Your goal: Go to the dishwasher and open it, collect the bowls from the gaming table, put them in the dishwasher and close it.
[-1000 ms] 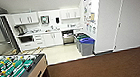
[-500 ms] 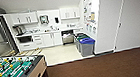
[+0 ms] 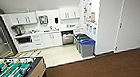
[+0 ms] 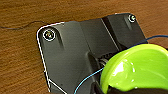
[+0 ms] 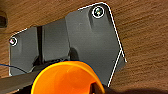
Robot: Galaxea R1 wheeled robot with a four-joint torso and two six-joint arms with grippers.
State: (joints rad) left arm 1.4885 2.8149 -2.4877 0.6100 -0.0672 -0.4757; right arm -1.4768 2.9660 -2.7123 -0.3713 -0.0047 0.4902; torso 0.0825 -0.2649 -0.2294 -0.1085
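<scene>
From the head view the dishwasher (image 3: 67, 37) sits open way across the kitchen floor, under the counter, straight ahead and well apart from both arms, with the foosball table (image 3: 11, 72) close by on the left. Left wrist view: lime-green bowl (image 4: 136, 70) right at the jaws, looks clamped. Right wrist view: orange bowl (image 5: 66, 78) same deal, over a black plate on brown wood grain. Neither arm seems nearer.
</scene>
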